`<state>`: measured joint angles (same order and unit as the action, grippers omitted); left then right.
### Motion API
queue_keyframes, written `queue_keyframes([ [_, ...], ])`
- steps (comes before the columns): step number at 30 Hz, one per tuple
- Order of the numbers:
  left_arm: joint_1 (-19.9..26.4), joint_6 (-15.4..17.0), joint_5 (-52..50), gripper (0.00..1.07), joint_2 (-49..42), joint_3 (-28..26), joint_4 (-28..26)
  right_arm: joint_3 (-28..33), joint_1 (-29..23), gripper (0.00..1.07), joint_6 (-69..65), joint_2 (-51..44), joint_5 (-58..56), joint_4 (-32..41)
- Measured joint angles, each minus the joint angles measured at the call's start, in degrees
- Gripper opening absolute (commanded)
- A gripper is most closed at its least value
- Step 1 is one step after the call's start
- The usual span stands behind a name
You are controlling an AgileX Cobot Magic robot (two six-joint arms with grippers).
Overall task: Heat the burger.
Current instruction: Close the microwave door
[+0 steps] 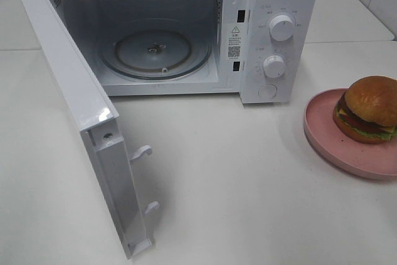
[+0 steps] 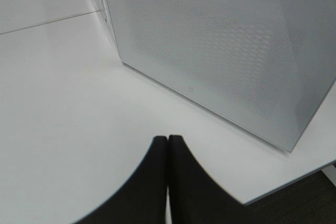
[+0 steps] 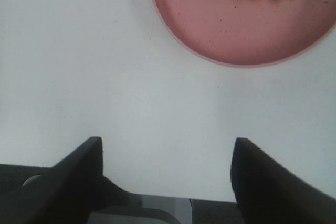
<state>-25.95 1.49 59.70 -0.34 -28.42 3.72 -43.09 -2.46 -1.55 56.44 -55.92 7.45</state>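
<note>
Sitting on a pink plate [image 1: 322, 134] at the right edge of the counter [image 1: 248, 184], the burger [image 1: 367, 110] lies well apart from the microwave [image 1: 273, 35]. The microwave's door [image 1: 87, 122] stands wide open, showing the glass turntable [image 1: 155, 54] bare inside. The left hand [image 2: 167, 145] has its fingers pressed together with nothing between them, just above the counter near the door's perforated outer face. The right hand [image 3: 165, 150] has its fingers spread wide apart, empty, over bare counter just short of the plate; only the burger's lower edge shows in that wrist view.
</note>
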Motion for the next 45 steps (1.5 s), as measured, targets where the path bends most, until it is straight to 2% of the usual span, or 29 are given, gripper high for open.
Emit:
queue_keyframes([
  [9,0.0,0.0,0.0,0.0,0.0,0.0,0.0,7.79,0.0,0.67,-0.17,-14.9,-5.56,-1.32],
  [17,0.0,0.0,0.0,0.0,0.0,0.0,0.0,13.58,0.0,0.67,-0.92,-24.69,-2.86,-3.55],
  [31,0.0,0.0,0.0,0.0,0.0,0.0,0.0,14.04,-0.17,0.67,-1.09,-39.65,-2.12,-4.13],
  [35,0.0,0.0,0.0,0.0,0.0,0.0,0.0,14.04,-3.27,0.67,-1.15,-43.2,-2.12,-4.13],
  [45,0.0,0.0,0.0,0.0,0.0,0.0,0.0,14.21,-6.3,0.67,-2.58,-47.38,-2.18,-4.76],
])
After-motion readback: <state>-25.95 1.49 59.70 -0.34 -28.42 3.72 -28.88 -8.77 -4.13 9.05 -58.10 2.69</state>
